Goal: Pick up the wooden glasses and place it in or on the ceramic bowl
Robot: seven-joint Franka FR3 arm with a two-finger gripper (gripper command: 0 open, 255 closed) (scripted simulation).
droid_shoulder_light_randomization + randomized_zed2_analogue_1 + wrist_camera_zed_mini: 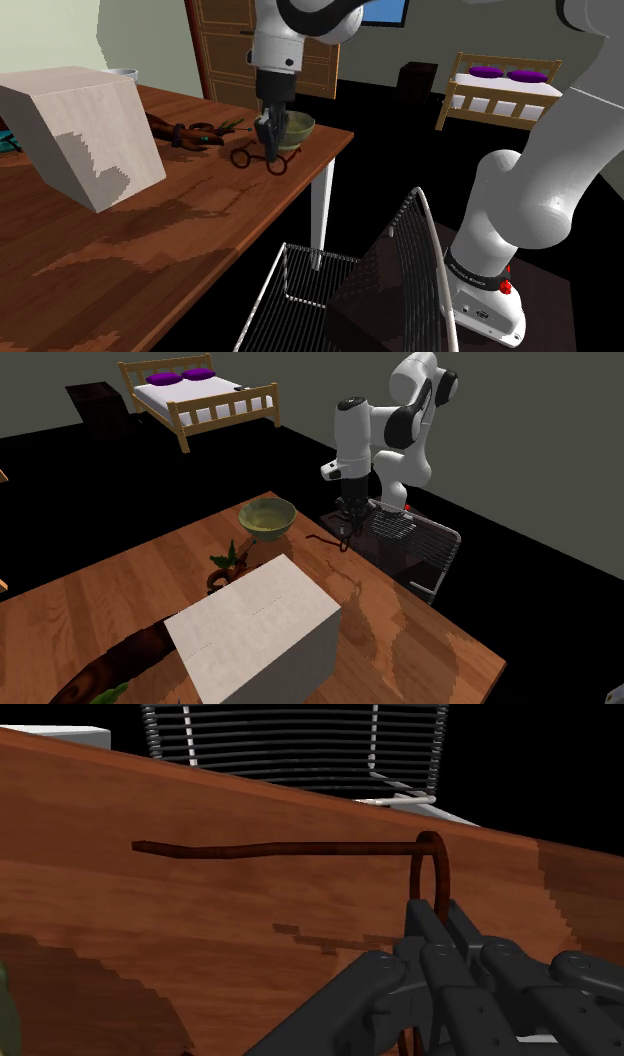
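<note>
Gripper (432,919) clenched on the glasses (270,850). In the wrist view we see both black fingers pinching one round reddish-brown rim, and a temple arm runs out sideways over the table (150,924). The glasses are at the table's corner nearest the stand. We cannot tell whether the frame rests on the wood or hangs just clear of it.

Step in hand, as we judge it: confirm the hold, then raise and carry to the pale green bowl (297,128). It stands near, just beyond the glasses (262,157) in the shoulder view. The hold is on a thin rim and off-centre, so the frame could pivot between the fingers. We would rise straight and slowly, keep the trailing temple arms above the bowl's rim, and release low over its middle.

Outward from there: brown clutter with green leaves (190,132) lies beside the bowl. A large white box (80,130) sits farther along the table. A wire rack (350,290) stands below the table edge, next to the stand.

Views compared: the wrist view gives the pinch on the rim, which the other two leave unclear. The shoulder view shows the gripper (266,140) coming straight down. The second exterior view looks into the bowl (267,530), where we see nothing lying. It also sets the gripper (346,522) and the glasses (335,538) apart from the bowl, with bare wood between.
</note>
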